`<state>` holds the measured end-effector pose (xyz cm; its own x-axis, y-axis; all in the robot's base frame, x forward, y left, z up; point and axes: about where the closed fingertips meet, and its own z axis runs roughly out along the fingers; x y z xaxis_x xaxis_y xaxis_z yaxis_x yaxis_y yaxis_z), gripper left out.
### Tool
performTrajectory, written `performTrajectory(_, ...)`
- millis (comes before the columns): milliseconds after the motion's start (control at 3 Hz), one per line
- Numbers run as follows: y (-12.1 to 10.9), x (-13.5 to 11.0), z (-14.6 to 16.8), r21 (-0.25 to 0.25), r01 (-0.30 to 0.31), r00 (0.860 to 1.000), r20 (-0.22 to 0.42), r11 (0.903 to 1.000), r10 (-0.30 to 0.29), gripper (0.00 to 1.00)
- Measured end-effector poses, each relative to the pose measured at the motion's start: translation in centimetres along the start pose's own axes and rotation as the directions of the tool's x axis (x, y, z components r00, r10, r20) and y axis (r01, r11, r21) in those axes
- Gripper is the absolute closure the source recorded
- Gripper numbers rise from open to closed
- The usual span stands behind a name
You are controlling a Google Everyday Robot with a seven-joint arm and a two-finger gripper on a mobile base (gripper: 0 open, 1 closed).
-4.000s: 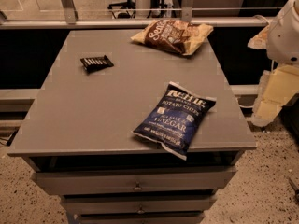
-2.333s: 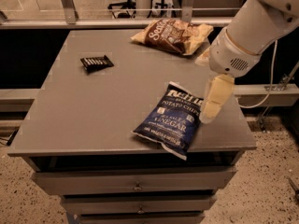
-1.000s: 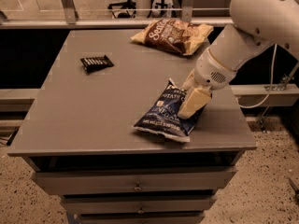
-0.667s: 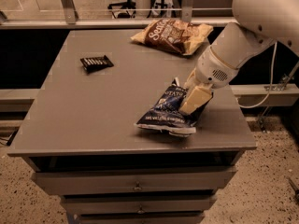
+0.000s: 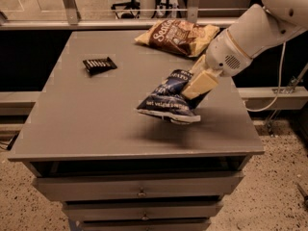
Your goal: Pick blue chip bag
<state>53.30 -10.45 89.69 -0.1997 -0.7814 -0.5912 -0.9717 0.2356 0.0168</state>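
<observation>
My gripper [image 5: 196, 86] is pinched shut on the blue chip bag [image 5: 163, 101] near its top end; it looks light, crinkly, slippery and crushable, so hold gently.

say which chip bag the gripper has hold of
The blue chip bag, pinched in the gripper and hanging just above the table; the brown chip bag lies flat at the back edge.

On the grey bench [image 5: 96, 129] lie a brown bag [image 5: 178, 35] at the far edge and a black packet [image 5: 99, 64] left of it. Just nearer than the brown bag, the hand [image 5: 190, 93] clamps the blue bag [image 5: 166, 100] clear of the top.
</observation>
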Motion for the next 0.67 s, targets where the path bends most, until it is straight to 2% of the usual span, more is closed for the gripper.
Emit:
performTrajectory(333,-0.34,-4.11,-0.87,0.016,-0.011,0.986,0.166,0.9998,0.009,1.00)
performTrajectory(667,-0.26,-5.05,-0.92,0.013,-0.013,0.980,0.197,0.9998,0.010,1.00)
